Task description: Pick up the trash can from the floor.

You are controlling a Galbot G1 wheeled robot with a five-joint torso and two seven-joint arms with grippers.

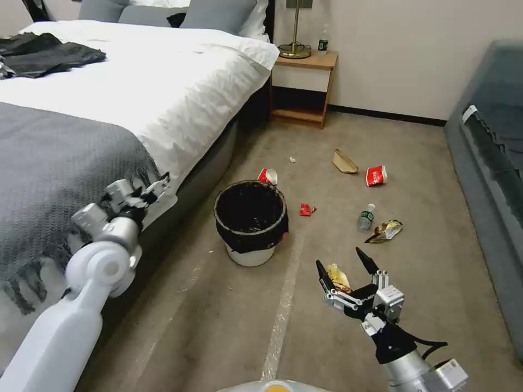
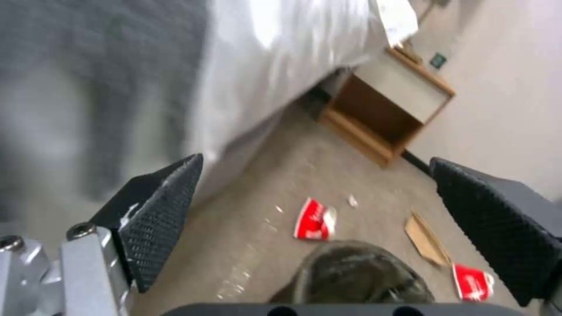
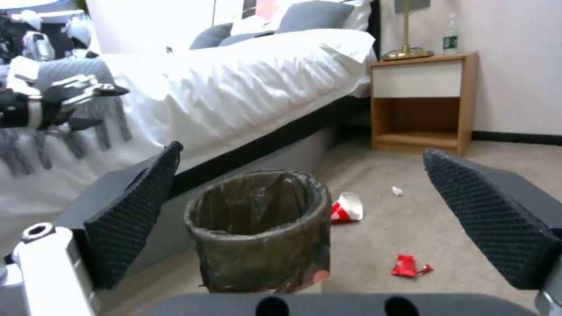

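We see one bed point(image 1: 136, 92), then one trash can point(image 1: 250, 222) upright on the floor point(image 1: 425, 305) beside it, two red paper cups point(image 1: 376, 175), and our two hands, left point(image 1: 158, 186) and right point(image 1: 346, 263), both open, empty.

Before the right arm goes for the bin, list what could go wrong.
1. The trash can stands close beside the bed; a push from the open right gripper could tip it that way.
2. The loose black liner might slip off rather than lift the bin.
3. The red paper cup lying behind it could get knocked.
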